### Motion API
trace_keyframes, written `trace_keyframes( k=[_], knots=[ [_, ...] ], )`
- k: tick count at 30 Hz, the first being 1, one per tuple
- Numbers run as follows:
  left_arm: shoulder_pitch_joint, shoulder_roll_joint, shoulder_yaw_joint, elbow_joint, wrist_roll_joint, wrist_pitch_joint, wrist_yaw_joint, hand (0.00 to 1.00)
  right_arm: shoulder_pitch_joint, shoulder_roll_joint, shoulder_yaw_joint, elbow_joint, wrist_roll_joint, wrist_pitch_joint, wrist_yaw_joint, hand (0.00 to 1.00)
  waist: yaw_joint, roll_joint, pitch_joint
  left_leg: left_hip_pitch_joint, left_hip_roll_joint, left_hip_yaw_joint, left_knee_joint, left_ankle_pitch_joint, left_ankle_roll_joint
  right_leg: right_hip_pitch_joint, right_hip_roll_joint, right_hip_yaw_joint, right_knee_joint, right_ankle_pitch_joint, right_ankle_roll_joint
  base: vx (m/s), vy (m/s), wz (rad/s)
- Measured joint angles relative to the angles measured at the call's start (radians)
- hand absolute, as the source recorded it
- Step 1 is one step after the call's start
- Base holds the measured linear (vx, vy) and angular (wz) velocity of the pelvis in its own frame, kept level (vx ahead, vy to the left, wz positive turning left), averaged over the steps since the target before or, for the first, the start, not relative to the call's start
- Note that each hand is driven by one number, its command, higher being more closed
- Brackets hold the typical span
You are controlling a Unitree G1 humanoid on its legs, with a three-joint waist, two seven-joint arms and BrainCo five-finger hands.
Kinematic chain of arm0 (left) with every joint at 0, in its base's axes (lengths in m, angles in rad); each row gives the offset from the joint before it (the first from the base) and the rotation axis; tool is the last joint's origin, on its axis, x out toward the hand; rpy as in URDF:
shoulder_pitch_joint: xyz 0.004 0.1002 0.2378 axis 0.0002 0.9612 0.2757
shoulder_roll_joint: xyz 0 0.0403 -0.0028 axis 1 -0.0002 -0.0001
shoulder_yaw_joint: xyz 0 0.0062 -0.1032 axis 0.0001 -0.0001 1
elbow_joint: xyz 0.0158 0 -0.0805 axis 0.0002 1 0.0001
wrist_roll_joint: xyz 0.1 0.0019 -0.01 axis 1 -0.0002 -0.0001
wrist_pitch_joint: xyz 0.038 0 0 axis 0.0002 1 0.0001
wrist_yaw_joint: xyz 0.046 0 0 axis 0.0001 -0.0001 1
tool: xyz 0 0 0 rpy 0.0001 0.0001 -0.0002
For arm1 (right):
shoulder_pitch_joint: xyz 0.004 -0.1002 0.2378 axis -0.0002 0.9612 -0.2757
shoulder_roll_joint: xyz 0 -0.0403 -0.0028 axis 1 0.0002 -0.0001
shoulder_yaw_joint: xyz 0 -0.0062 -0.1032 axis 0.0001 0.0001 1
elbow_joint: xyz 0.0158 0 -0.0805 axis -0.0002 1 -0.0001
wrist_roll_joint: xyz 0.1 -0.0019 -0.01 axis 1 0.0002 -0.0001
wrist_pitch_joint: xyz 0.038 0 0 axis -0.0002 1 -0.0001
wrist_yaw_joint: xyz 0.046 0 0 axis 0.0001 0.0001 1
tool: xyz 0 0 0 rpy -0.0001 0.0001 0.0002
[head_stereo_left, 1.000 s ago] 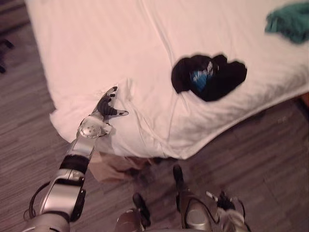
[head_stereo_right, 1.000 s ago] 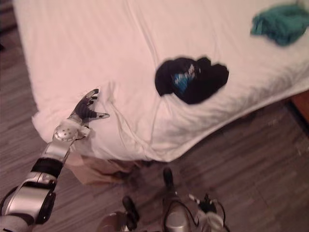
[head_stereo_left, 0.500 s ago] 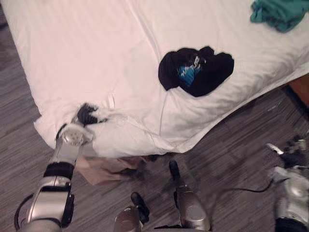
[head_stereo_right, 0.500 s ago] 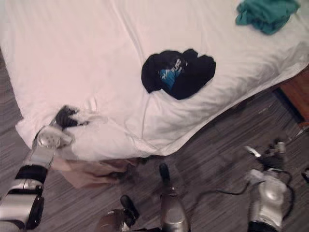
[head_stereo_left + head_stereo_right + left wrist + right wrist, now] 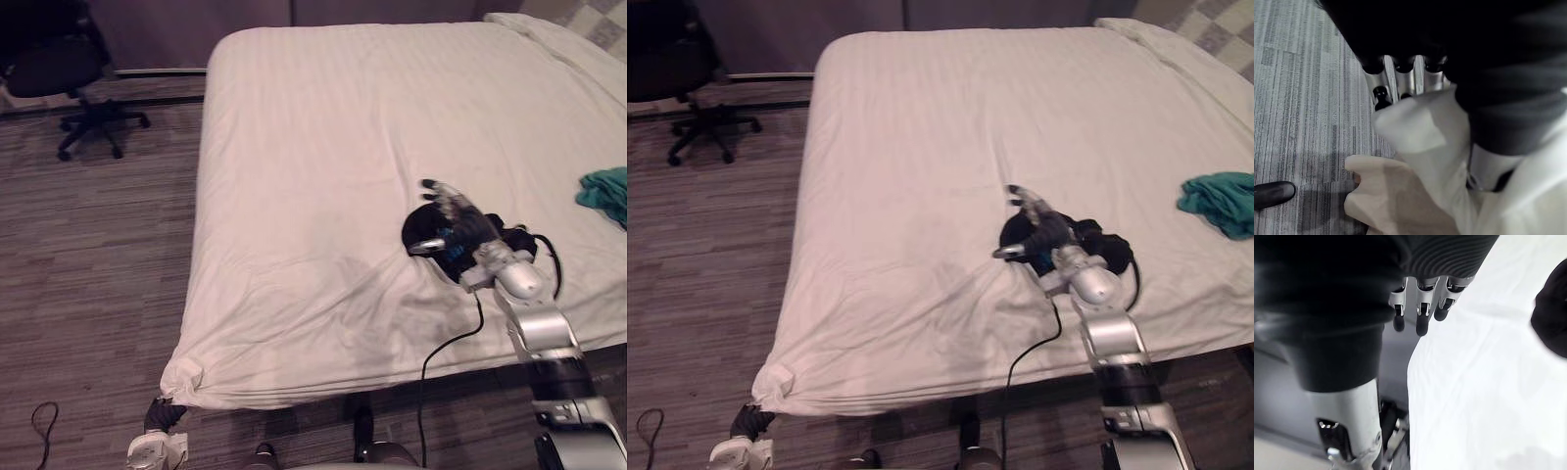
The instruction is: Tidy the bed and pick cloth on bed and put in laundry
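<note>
Bed (image 5: 323,147) fills most of the picture, white and flat. On its right middle lies the black cloth (image 5: 1114,253), its long side going left to right. Over it is the right hand (image 5: 465,230), fingers straight and spread, holding nothing. At the lower left, the left hand (image 5: 162,419) pinches the bunched sheet corner (image 5: 181,380). A teal cloth (image 5: 607,191) sits at the right edge. A black chair (image 5: 59,69) stands at the upper left.

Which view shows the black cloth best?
Right eye view: the black cloth sits mid-frame on the sheet, right hand over it. Left eye view matches; right wrist view catches a dark edge; left wrist view faces the floor.
</note>
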Motion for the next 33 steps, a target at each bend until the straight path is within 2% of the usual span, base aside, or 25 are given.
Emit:
trace_keyframes(
  k=[2,5,6,7,8,10,13,16,17,21,22,24,25,27,29,30,31,33],
  knots=[
    [0.000,-0.026,0.012,-0.008,-0.008,0.005,0.018,0.00,-0.034,0.018,0.060,0.027,0.001,-0.003,0.044,1.00,0.010,0.001,0.000,-0.019,-0.001,-0.029,0.000,0.004,0.002,0.004,-0.004,-0.026,0.001,-0.006,0.001,0.00,-0.012,0.45],
    [0.000,-0.046,0.017,0.004,-0.011,0.079,0.053,0.00,-0.100,0.072,0.165,0.057,0.001,-0.003,0.097,1.00,0.024,0.017,0.013,-0.058,-0.005,-0.062,0.007,0.010,0.006,-0.012,-0.011,-0.060,0.002,-0.009,0.000,0.02,-0.007,0.33],
    [0.004,-0.045,0.037,0.040,0.014,0.124,0.077,0.00,-0.134,0.091,0.203,0.064,0.010,-0.003,0.118,1.00,0.043,0.031,0.035,-0.087,-0.008,-0.078,0.019,0.013,0.008,-0.026,-0.013,-0.073,0.002,-0.009,0.000,0.01,-0.014,0.38],
    [0.010,-0.041,0.046,0.062,0.042,0.142,0.085,0.00,-0.181,0.110,0.228,0.085,0.012,0.000,0.129,1.00,0.062,0.034,0.065,-0.105,-0.010,-0.090,0.033,0.015,0.008,-0.038,-0.017,-0.083,0.003,-0.007,-0.002,-0.02,-0.016,0.45],
    [0.013,-0.042,0.043,0.076,0.062,0.150,0.086,0.00,-0.229,0.120,0.250,0.100,0.021,0.005,0.132,1.00,0.075,0.049,0.113,-0.129,-0.013,-0.105,0.052,0.015,0.008,-0.051,-0.023,-0.095,0.017,-0.008,-0.002,-0.09,-0.001,0.44],
    [0.025,-0.046,-0.005,0.084,0.053,0.141,0.107,0.00,-0.337,0.155,0.302,0.124,0.039,0.021,0.131,1.00,0.111,0.095,0.231,-0.209,-0.025,-0.138,0.071,0.036,0.014,-0.127,-0.041,-0.116,0.068,-0.016,-0.006,-0.16,0.011,0.48],
    [0.041,-0.041,-0.054,0.063,0.030,0.118,0.123,0.00,-0.394,0.223,0.383,0.159,0.048,0.060,0.133,1.00,0.121,0.110,0.311,-0.259,-0.033,-0.158,0.069,0.056,0.016,-0.175,-0.051,-0.129,0.090,-0.014,-0.008,-0.07,0.013,0.27],
    [0.024,-0.039,-0.157,0.030,0.015,0.080,0.121,0.00,-0.396,0.283,0.408,0.259,0.070,0.092,0.131,1.00,0.144,0.115,0.320,-0.321,-0.048,-0.165,0.071,0.067,0.025,-0.241,-0.067,-0.130,0.108,-0.012,-0.010,-0.02,0.055,0.09],
    [0.003,-0.037,-0.215,0.021,0.014,0.046,0.115,0.00,-0.395,0.302,0.407,0.290,0.100,0.086,0.136,1.00,0.147,0.119,0.322,-0.354,-0.060,-0.164,0.071,0.074,0.031,-0.275,-0.080,-0.129,0.112,-0.008,-0.010,-0.01,0.078,0.01],
    [-0.055,-0.012,-0.332,0.002,0.002,-0.018,0.104,0.00,-0.403,0.319,0.408,0.358,0.160,0.037,0.198,1.00,0.140,0.134,0.324,-0.394,-0.079,-0.150,0.074,0.082,0.042,-0.326,-0.102,-0.118,0.121,0.005,-0.008,-0.03,0.088,-0.03],
    [-0.078,0.003,-0.363,0.000,-0.012,-0.033,0.101,0.00,-0.404,0.328,0.407,0.391,0.170,0.026,0.232,1.00,0.128,0.139,0.325,-0.400,-0.083,-0.149,0.075,0.083,0.044,-0.332,-0.106,-0.118,0.121,0.008,-0.006,-0.04,0.054,-0.02],
    [-0.097,0.015,-0.385,-0.005,-0.027,-0.043,0.098,0.00,-0.401,0.345,0.416,0.468,0.174,0.027,0.270,1.00,0.116,0.142,0.325,-0.400,-0.085,-0.146,0.075,0.083,0.045,-0.332,-0.108,-0.117,0.121,0.009,-0.007,-0.01,0.022,-0.01],
    [-0.120,0.025,-0.405,-0.011,-0.043,-0.055,0.092,0.00,-0.373,0.346,0.435,0.587,0.152,0.037,0.296,1.00,0.112,0.144,0.324,-0.399,-0.086,-0.142,0.077,0.083,0.045,-0.330,-0.109,-0.118,0.120,0.010,-0.007,0.00,0.000,0.00],
    [-0.137,0.028,-0.406,-0.030,-0.051,-0.069,0.080,0.00,-0.295,0.332,0.403,0.710,0.112,0.071,0.308,1.00,0.111,0.144,0.325,-0.399,-0.087,-0.145,0.077,0.083,0.045,-0.323,-0.109,-0.121,0.114,0.011,-0.005,0.00,0.018,0.11],
    [-0.145,0.030,-0.405,-0.060,-0.062,-0.071,0.076,0.00,-0.163,0.278,0.375,0.751,0.094,0.096,0.324,1.00,0.094,0.138,0.329,-0.391,-0.089,-0.154,0.078,0.082,0.045,-0.299,-0.109,-0.130,0.096,0.016,0.000,0.03,0.010,0.13],
    [-0.142,0.039,-0.401,-0.073,-0.063,-0.069,0.074,0.00,-0.082,0.239,0.359,0.748,0.085,0.097,0.352,1.00,0.078,0.125,0.338,-0.371,-0.089,-0.156,0.078,0.079,0.048,-0.275,-0.108,-0.130,0.086,0.018,0.003,0.05,0.005,-0.06],
    [-0.137,0.052,-0.391,-0.080,-0.064,-0.067,0.072,0.00,-0.011,0.201,0.348,0.734,0.085,0.096,0.394,1.00,0.055,0.107,0.350,-0.338,-0.087,-0.154,0.078,0.073,0.050,-0.244,-0.105,-0.128,0.084,0.019,0.004,0.05,0.004,-0.15],
    [-0.137,0.071,-0.391,-0.085,-0.063,-0.066,0.054,0.00,0.074,0.164,0.318,0.689,0.086,0.080,0.447,1.00,0.033,0.088,0.348,-0.293,-0.082,-0.139,0.078,0.062,0.049,-0.203,-0.099,-0.119,0.076,0.019,0.005,0.03,0.004,-0.31]
  ],
)
